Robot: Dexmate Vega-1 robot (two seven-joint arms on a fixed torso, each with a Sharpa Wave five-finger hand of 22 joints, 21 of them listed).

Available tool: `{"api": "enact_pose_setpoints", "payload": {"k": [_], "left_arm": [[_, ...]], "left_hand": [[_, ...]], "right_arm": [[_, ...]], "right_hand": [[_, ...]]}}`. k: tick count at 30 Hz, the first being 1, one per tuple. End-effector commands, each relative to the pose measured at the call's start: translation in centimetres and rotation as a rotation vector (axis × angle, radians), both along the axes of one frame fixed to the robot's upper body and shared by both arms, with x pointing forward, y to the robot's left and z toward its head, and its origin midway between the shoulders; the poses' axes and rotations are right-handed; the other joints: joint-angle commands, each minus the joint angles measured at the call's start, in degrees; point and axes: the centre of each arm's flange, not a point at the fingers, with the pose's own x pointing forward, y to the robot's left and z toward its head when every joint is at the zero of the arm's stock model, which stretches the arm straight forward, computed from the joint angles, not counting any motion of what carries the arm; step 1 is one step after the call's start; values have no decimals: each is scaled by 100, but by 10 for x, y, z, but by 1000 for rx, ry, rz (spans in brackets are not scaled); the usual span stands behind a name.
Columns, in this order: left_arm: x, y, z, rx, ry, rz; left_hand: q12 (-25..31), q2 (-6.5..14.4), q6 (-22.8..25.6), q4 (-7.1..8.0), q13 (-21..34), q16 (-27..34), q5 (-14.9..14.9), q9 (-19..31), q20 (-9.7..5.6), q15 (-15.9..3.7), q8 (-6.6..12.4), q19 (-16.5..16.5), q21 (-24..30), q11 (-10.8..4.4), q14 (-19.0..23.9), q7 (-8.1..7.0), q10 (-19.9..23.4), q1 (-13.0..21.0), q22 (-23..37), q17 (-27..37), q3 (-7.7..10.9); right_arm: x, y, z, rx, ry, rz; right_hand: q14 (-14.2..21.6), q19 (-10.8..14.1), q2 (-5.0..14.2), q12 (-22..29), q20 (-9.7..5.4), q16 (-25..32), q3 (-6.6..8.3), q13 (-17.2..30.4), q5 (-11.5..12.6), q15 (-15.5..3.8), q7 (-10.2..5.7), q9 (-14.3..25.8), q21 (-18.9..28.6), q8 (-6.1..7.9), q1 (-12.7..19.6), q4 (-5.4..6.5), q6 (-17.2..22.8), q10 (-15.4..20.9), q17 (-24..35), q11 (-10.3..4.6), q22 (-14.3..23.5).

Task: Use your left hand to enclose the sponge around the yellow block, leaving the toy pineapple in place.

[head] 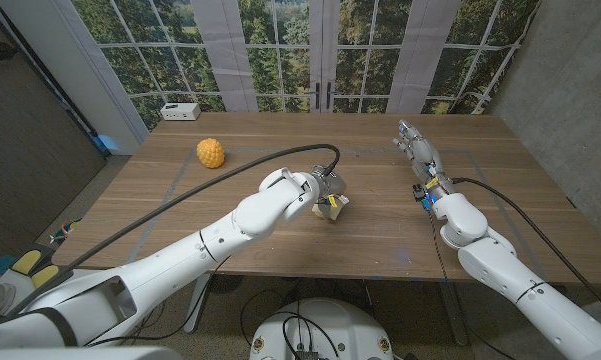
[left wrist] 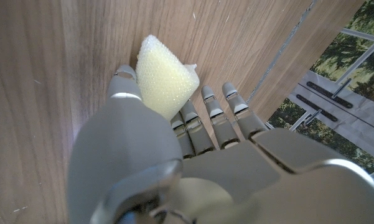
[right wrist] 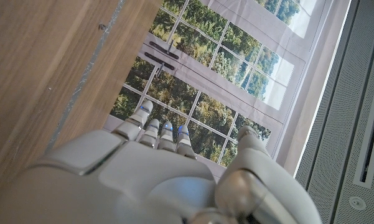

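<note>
Two arms of mine reach over the wooden table [head: 380, 225], which runs wide under a wall of windows. My left arm comes in from the near left corner and stretches toward the table's middle; my right arm comes in from the near right corner and reaches along the right side.

My left hand [head: 315, 190] sits at the middle of the table, fingers curled down over the sponge [head: 332, 205]. From the left wrist camera I see my thumb on one side and my other fingers [left wrist: 215, 121] on the other, pinching the pale yellow sponge [left wrist: 165, 78], which is folded up into a wedge with its tip against the wood. I am holding it, then. Whether the yellow block is inside that fold I cannot tell; a small white bit pokes out at the sponge's edge, too little to name.

My right hand [head: 420, 150] is above the far right part of the table, well apart from the sponge, fingers stretched out and apart, holding nothing. It does not touch the table.

Toward the far left, well apart from my left hand, the toy pineapple [head: 211, 153] sits on the wood, yellow-orange and round. Past it, at the far left edge, lies a small white box [head: 180, 111].
</note>
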Motion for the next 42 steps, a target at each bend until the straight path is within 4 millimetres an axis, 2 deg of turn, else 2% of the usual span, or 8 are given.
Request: {"api": "enact_pose_setpoints", "payload": {"k": [1, 14, 21, 30, 31, 38, 41, 42], "left_arm": [[12, 1, -7, 37, 14, 43], [23, -6, -4, 86, 93, 86], [13, -8, 19, 80, 136, 121], [-3, 1, 47, 32, 96, 144], [-4, 2, 50, 18, 88, 139], [-9, 7, 53, -6, 125, 90], [-14, 8, 52, -38, 164, 39], [-16, 8, 52, -38, 175, 27]], "left_hand": [[-48, -18, -37, -18, 35, -22, -5, 22, 19, -676, -39, -27, -11, 30, -82, -30, -33, 16, 17, 15, -74], [-325, -263, -732, 90, -21, -40, -17, -3, 96, -492, -270, -168, -77, 130, -334, 47, -508, -200, 11, 37, -422], [-555, -636, -1484, 321, -108, -72, 30, -58, 250, -171, -319, -386, -187, 498, -731, 157, -1125, -711, 0, 58, -948], [-587, -694, -1826, 394, -137, -72, 61, -76, 278, -11, -336, -422, -207, 656, -872, 226, -1313, -844, -2, 60, -1097], [-604, -735, -1937, 422, -149, -66, 72, -84, 275, 58, -327, -416, -207, 794, -907, 239, -1410, -903, -3, 59, -1166], [-504, -724, -1862, 537, -177, -8, 91, -95, 277, 87, -234, -391, -200, 762, -834, 259, -1253, -1088, 0, 61, -1295], [-209, -631, -1242, 604, -237, 65, 159, -112, 246, -93, -49, -245, -156, 309, -584, 214, -431, -1079, -3, 35, -1433], [-128, -583, -1101, 604, -252, 99, 183, -113, 216, -187, -30, -229, -155, 274, -462, 225, -163, -1022, -5, 29, -1454]], "right_arm": [[-2, -1, -1, 2, -1, -4], [0, -6, -1, 11, 4, -20], [5, -7, 1, 23, 4, -21], [6, -5, 5, 25, 1, -24], [6, -4, 5, 23, 1, -23], [6, -2, 9, 18, -10, -27], [5, -1, 10, 24, -13, -30], [5, -1, 10, 26, -14, -34]], "right_hand": [[30, 59, 20, 5, 20, -16, 18, 18, 18, 29, -37, 9, -19, 7, -44, -23, -15, 25, 0, -18, 23], [40, 58, 26, 4, 15, -13, 21, 18, 19, 17, -40, 9, -20, 11, -46, -23, -6, 26, 1, -23, 23], [51, 79, 54, 11, 11, -7, 32, 18, 22, 18, -38, 9, -12, 20, -50, -12, 17, 47, 4, -21, 23], [66, 86, 86, 11, 3, 0, 42, 18, 23, 0, -32, 9, -12, 19, -61, 6, 18, 52, 9, -29, 23], [68, 88, 88, 11, 2, 1, 43, 18, 23, 3, -31, 9, -11, 20, -61, 6, 22, 53, 9, -28, 23], [73, 91, 91, 33, -1, 1, 45, 19, 23, 8, -25, 9, -12, 21, -64, 10, 29, 114, 9, -13, 23], [75, 90, 92, 32, 1, 1, 47, 19, 23, 7, -24, 9, -12, 21, -65, 11, 30, 116, 9, -13, 23], [77, 93, 92, 32, 0, 1, 47, 19, 23, 6, -23, 9, -11, 20, -65, 12, 28, 116, 9, -18, 23]]}}
